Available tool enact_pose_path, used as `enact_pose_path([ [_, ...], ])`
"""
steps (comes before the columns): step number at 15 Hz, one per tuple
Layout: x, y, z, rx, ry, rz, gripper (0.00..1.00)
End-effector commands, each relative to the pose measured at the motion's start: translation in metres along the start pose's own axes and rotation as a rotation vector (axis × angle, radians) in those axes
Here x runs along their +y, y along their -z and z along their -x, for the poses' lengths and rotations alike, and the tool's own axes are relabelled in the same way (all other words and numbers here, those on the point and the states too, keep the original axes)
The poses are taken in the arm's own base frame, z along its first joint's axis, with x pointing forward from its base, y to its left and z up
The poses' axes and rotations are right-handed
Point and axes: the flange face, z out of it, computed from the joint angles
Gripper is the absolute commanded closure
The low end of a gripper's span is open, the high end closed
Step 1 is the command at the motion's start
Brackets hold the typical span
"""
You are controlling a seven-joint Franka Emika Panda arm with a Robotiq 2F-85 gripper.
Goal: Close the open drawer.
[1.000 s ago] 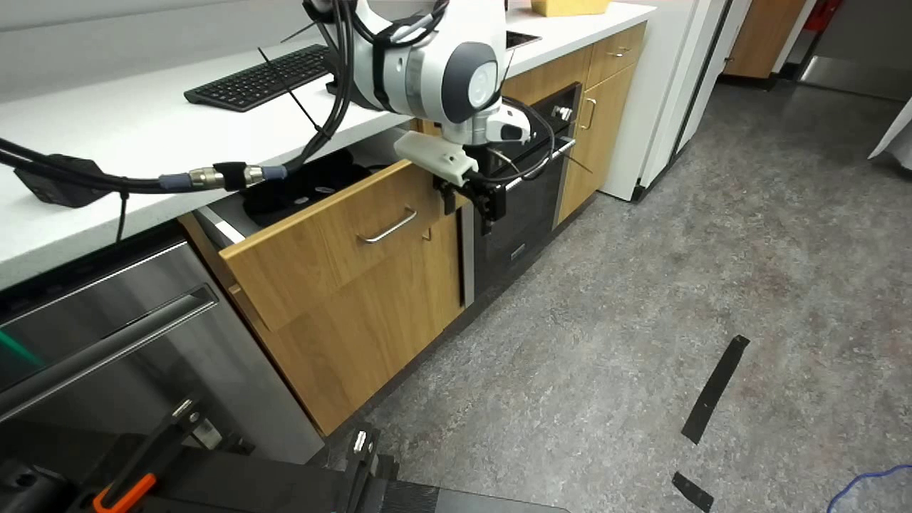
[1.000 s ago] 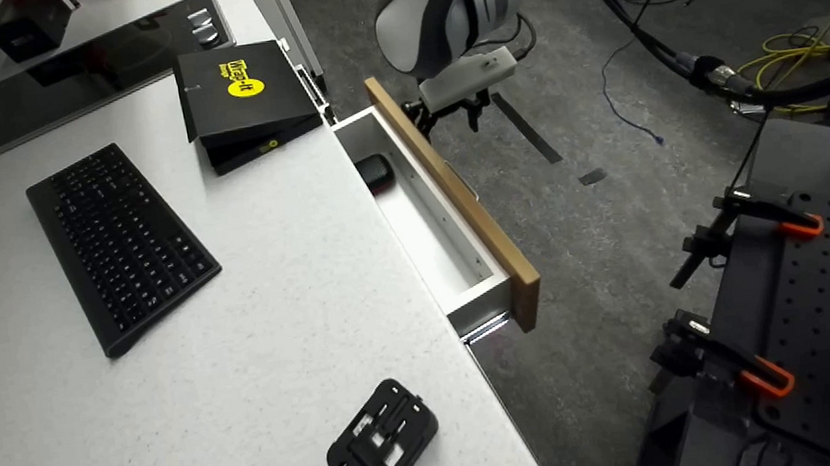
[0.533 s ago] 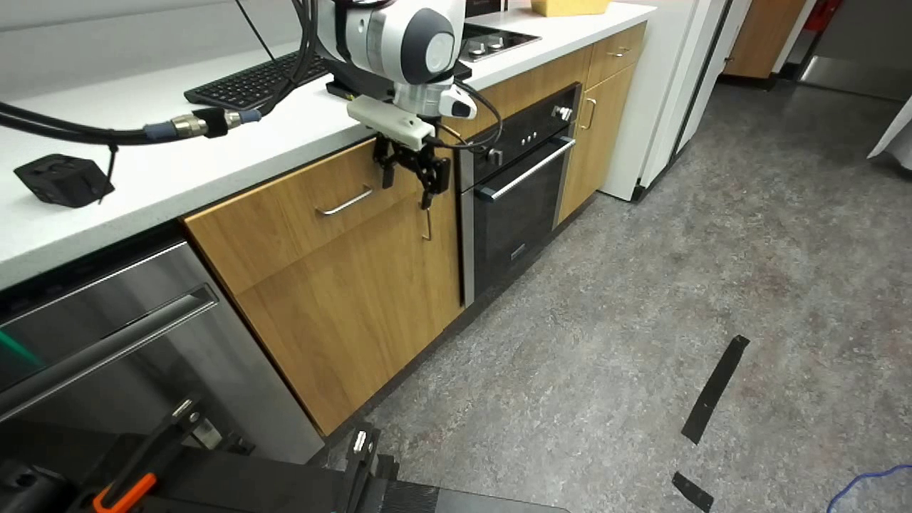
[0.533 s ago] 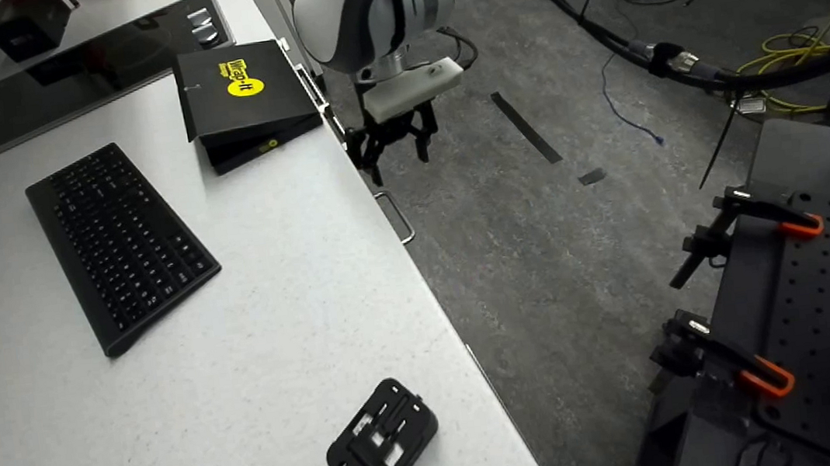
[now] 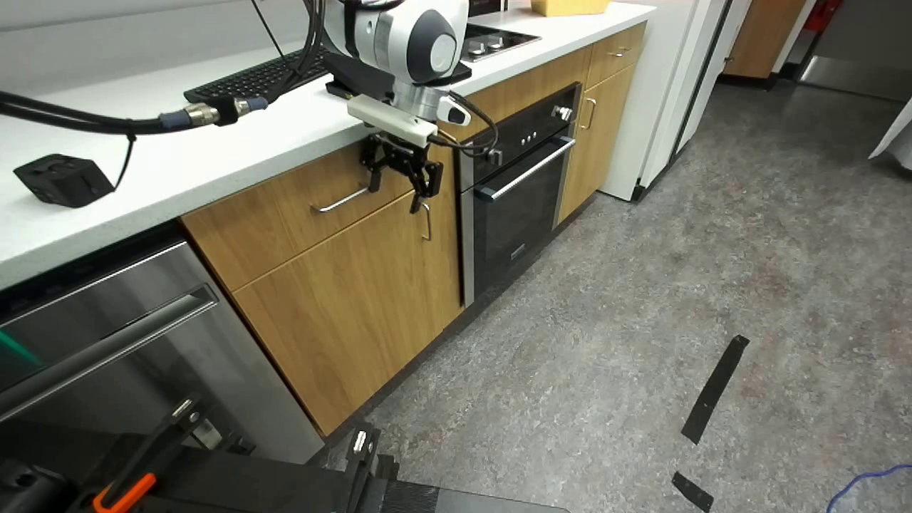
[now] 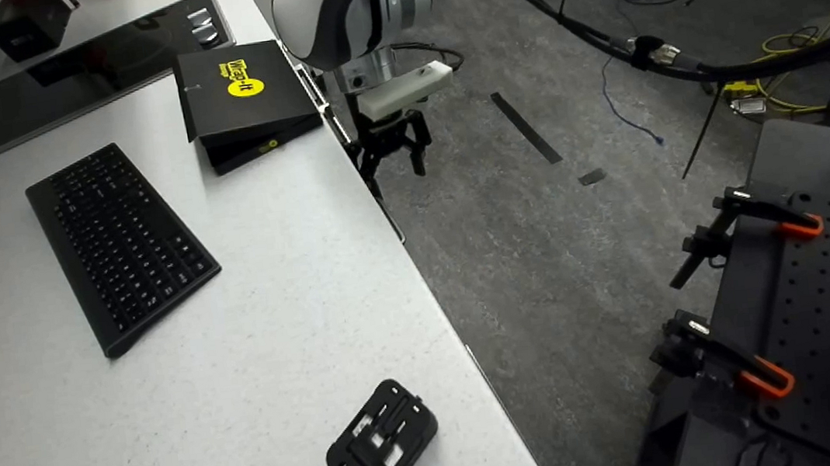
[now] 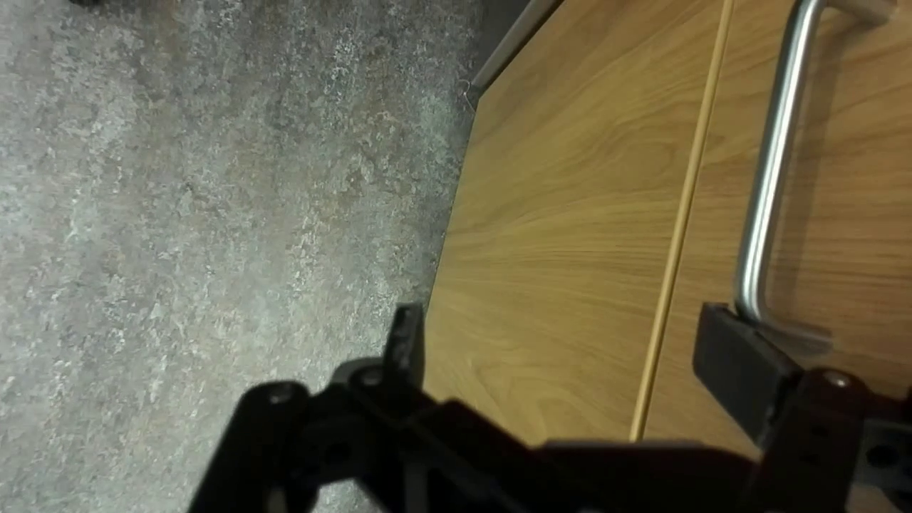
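Note:
The drawer (image 5: 263,221) has an oak-coloured front and sits under the counter, its front about in line with the cabinet door below. Its inside is hidden. Its silver bar handle (image 5: 342,200) shows in one exterior view (image 6: 394,226) and, large, at the right in the wrist view (image 7: 769,178). My gripper (image 5: 395,197) is open with nothing between its fingers (image 7: 561,313). One finger is at the handle's end, close to or touching the drawer front; contact is unclear. The other finger hangs lower, over the cabinet door. The gripper is beside the counter edge in an exterior view (image 6: 398,180).
The black oven (image 5: 524,185) with its bar handle stands beside the gripper. A stainless appliance (image 5: 142,342) is on the drawer's other side. A keyboard (image 6: 123,243), a black box (image 6: 251,95) and a black adapter (image 6: 382,440) lie on the counter (image 6: 276,319).
One second ago the drawer stood open with my gripper at its front. The front has moved in under the counter, with the gripper following. In the last half second the gripper shifted and tilted slightly.

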Motion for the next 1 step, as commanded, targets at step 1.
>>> enact_pose_path([
  [1, 0.0002, 0.0000, -0.0012, -0.001, 0.001, 0.000, 0.00],
])
